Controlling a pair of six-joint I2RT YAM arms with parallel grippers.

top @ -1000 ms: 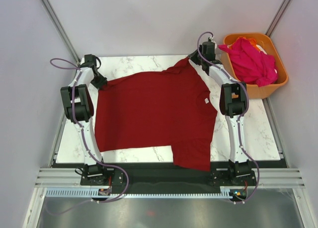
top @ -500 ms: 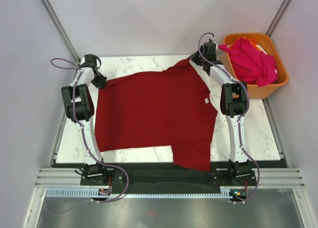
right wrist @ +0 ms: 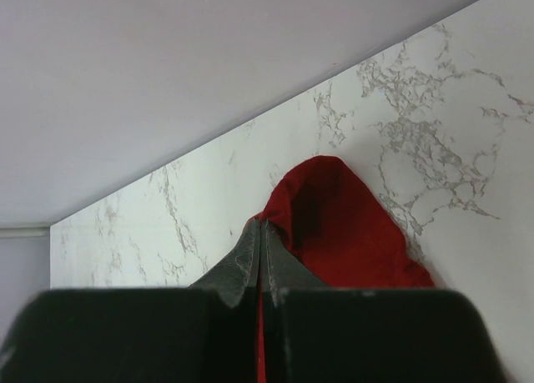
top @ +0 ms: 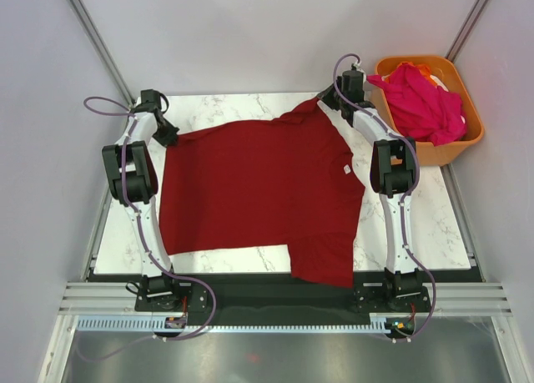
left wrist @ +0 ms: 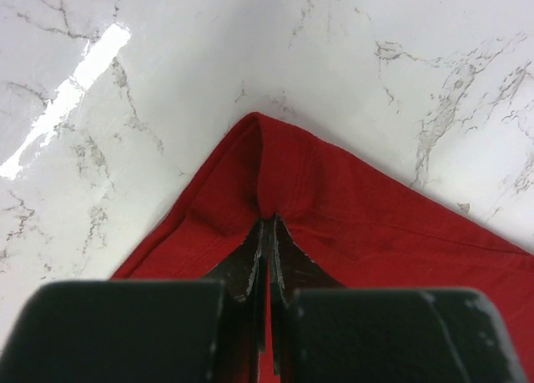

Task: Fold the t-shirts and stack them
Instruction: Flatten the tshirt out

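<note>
From above, the red shirt (top: 263, 195) lay spread across the tabletop (top: 417, 224), its near hem hanging over the near edge. The pink shirt (top: 421, 103) sat in the orange tub (top: 467, 137) far right. In my left wrist view, my left hand (left wrist: 269, 224) pinched the red shirt's corner. In my right wrist view, my right hand (right wrist: 260, 229) was clamped on another corner.
</note>
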